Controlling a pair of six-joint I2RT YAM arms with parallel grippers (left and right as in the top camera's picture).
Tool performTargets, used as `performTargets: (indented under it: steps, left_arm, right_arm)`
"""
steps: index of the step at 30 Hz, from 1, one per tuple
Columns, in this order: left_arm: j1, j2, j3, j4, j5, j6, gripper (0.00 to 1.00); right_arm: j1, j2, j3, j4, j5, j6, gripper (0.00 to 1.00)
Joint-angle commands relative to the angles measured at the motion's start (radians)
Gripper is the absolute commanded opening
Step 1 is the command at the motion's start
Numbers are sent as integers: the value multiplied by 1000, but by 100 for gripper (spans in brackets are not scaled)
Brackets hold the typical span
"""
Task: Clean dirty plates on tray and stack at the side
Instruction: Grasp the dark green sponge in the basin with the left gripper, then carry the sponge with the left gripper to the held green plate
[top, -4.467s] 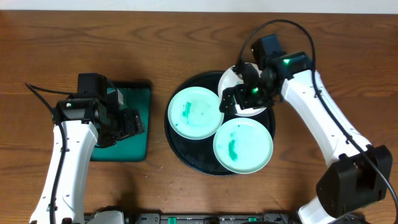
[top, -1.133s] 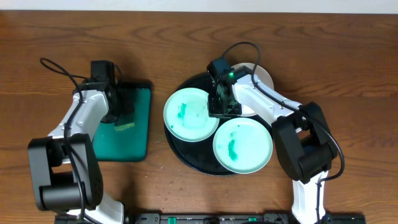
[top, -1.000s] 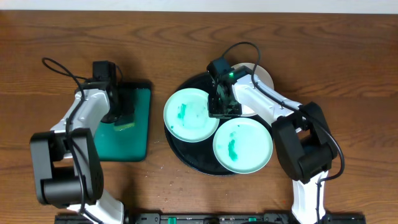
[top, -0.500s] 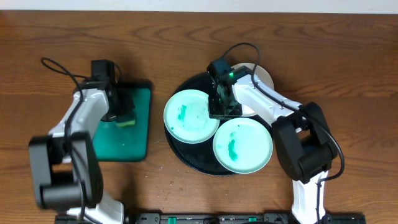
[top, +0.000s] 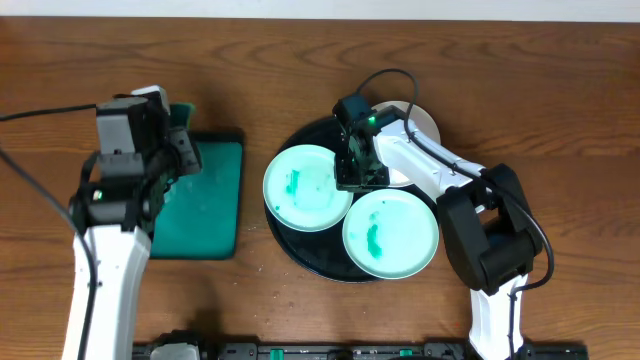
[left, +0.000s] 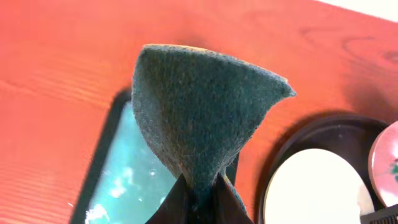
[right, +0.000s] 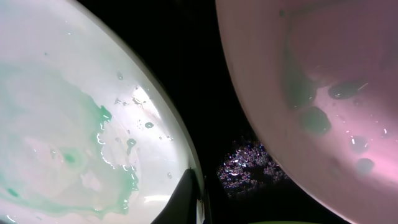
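Note:
Three dirty plates lie on the round black tray (top: 300, 245): a left plate (top: 305, 188) with green smears, a front plate (top: 392, 236) with a green smear, and a back plate (top: 415, 128) partly under my right arm. My right gripper (top: 357, 176) is shut on the left plate's right rim; in the right wrist view the rim (right: 186, 155) runs between the fingertips of the right gripper (right: 196, 190). My left gripper (top: 172, 135) hangs above the table, shut on a dark green sponge (left: 199, 118), which fills much of the left wrist view.
A green rectangular tray (top: 208, 200) with a black rim lies left of the black tray, wet patches on it (left: 124, 177). The back plate (right: 323, 93) looks pinkish with droplets in the right wrist view. Bare wood lies around both trays.
My left gripper has shut on the sponge and risen off the green tray, swinging up and left. The right gripper has come down and shut; the plates have not moved.

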Motion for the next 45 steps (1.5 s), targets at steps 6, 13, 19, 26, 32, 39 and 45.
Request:
performTargets:
  steps: [6, 13, 19, 26, 32, 39, 45]
  left_arm:
    - [-11, -117, 7, 38, -101, 66, 7]
    - [-11, -117, 7, 39, -100, 80, 7]
    - [-11, -95, 7, 18, -100, 53, 7]
    - [-11, 52, 7, -104, -94, -85, 7]
    - [-11, 239, 7, -190, 47, -154, 7]
    - [-36, 295, 7, -189, 167, -162, 7]
    - [-78, 297, 7, -210, 167, -162, 7]
  right_arm:
    - [-3, 32, -15, -10, 21, -24, 1]
    - [-3, 32, -15, -9, 21, -24, 1]
    - [-4, 32, -15, -8, 24, -17, 1]
    - [-5, 32, -15, -16, 74, 71, 1]
    - [-4, 32, -15, -55, 169, 193, 1]
    - [-4, 32, -15, -138, 310, 340, 1]
    - [-3, 32, -15, -137, 330, 334, 1]
